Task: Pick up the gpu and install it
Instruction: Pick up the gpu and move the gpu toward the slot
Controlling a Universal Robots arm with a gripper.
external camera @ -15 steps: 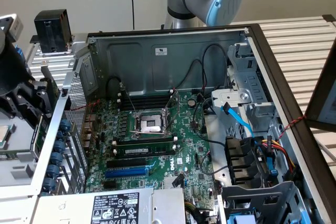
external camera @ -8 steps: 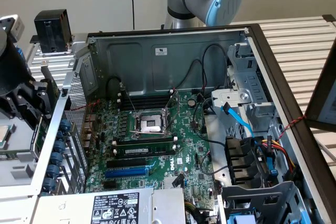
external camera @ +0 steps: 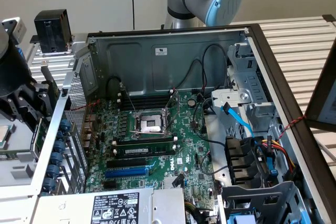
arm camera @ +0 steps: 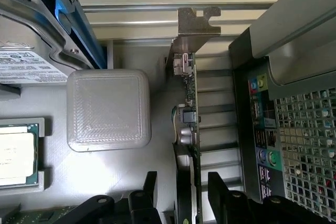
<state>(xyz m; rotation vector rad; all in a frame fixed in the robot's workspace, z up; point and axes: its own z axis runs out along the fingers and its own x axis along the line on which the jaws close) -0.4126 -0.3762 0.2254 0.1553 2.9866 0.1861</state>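
Wrist view: the gpu [arm camera: 190, 98] stands on edge, long axis along the case [arm camera: 247, 145] wall, bracket [arm camera: 195, 24] pointing away from the gripper [arm camera: 184, 182], whose open jaws straddle it.

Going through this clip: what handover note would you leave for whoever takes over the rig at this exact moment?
The gripper is open, with one finger on either side of the gpu and a gap on both sides. Nothing is held.
The gpu stands on edge outside the computer case, beside its rear port panel, with the silver bracket end away from the gripper.
Done: the gripper is lined up around the card.
Left: the grasp, the lift and seating the card on the motherboard, where the blue slot looks empty.
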